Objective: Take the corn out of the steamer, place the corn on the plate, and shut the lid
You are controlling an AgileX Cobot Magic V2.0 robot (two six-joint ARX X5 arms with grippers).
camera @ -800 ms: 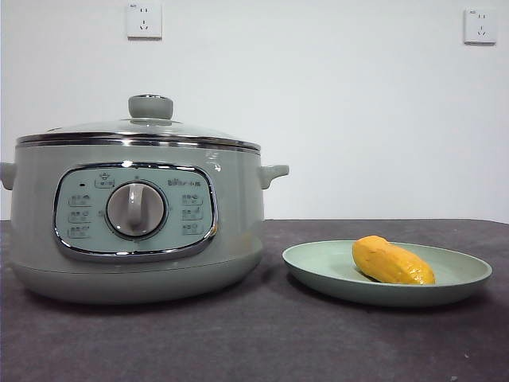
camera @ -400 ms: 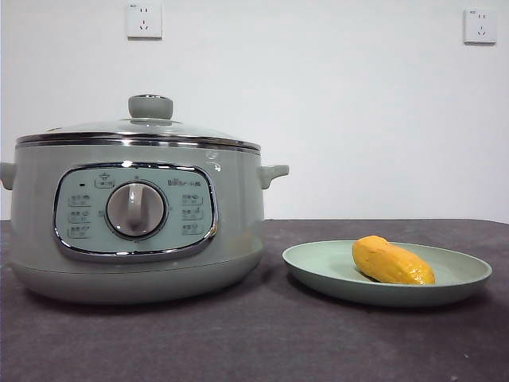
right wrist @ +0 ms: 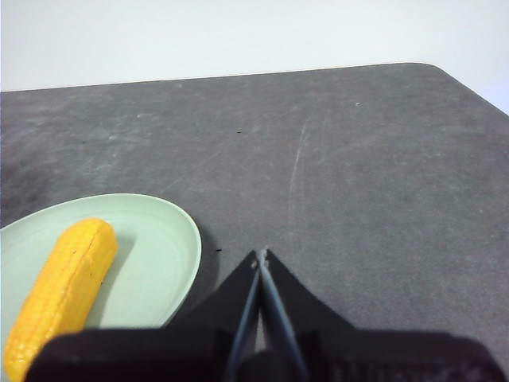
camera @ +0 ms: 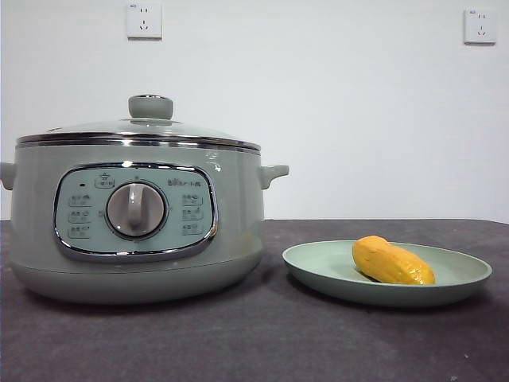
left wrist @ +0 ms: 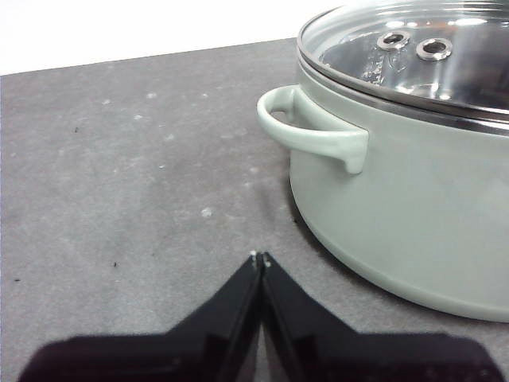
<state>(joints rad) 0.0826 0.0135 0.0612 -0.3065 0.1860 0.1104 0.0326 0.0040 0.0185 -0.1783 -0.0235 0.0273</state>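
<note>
**Sage-green pot shut, corn on the plate**

Sage-green enamel fills the front view: we see the steamer (camera: 135,215) on the dark table (camera: 254,342) with the glass lid (camera: 139,131) seated flat on its chrome rim, knob up. Just beside it sits the plate (camera: 318,267), apart from the pot, and the corn (camera: 392,261) lies on its side inside the plate's low rim, where it cannot roll off. No arm shows here. We judge that all three steps of the task look done.

From the left wrist view, we find the left gripper (left wrist: 260,259) low over bare table, its two black jaws pressed together with nothing between them. The steamer (left wrist: 413,199) stands near it, one side handle turned toward the camera, and the lid (left wrist: 398,56) covers the pot. We take this as a resting pose, clear of the pot.

In the right wrist view, the right gripper (right wrist: 261,256) likewise has its jaws closed tip to tip and empty, just beside the plate (right wrist: 171,255). The corn (right wrist: 67,286) lies along the plate, not touched by the jaws.
</note>
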